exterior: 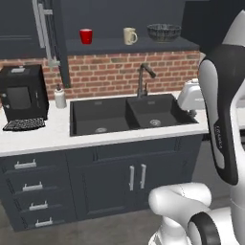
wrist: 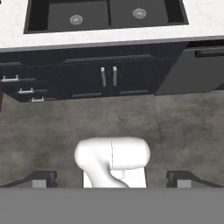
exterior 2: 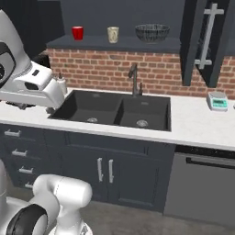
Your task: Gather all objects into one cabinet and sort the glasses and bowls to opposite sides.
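On the open shelf of the dark wall cabinet [exterior: 129,46] stand a small red cup [exterior: 86,36] at the left, a beige handled mug [exterior: 129,36] in the middle and a wide dark patterned bowl [exterior: 164,32] at the right. The right base view shows the same red cup [exterior 2: 77,33], mug [exterior 2: 113,34] and bowl [exterior 2: 152,32]. A cabinet door [exterior: 45,28] with a long grey bar handle stands swung open. My gripper [wrist: 112,180] is open and holds nothing. It looks down at the floor, well below the shelf. The white hand [exterior: 191,95] hovers by the sink's right edge.
A double black sink [exterior: 129,115] with a faucet [exterior: 143,79] lies under the shelf. A black coffee machine [exterior: 21,98] and a soap dispenser [exterior: 60,98] stand at the counter's left. A small scale [exterior 2: 217,101] sits at the right, above a dishwasher [exterior 2: 202,183].
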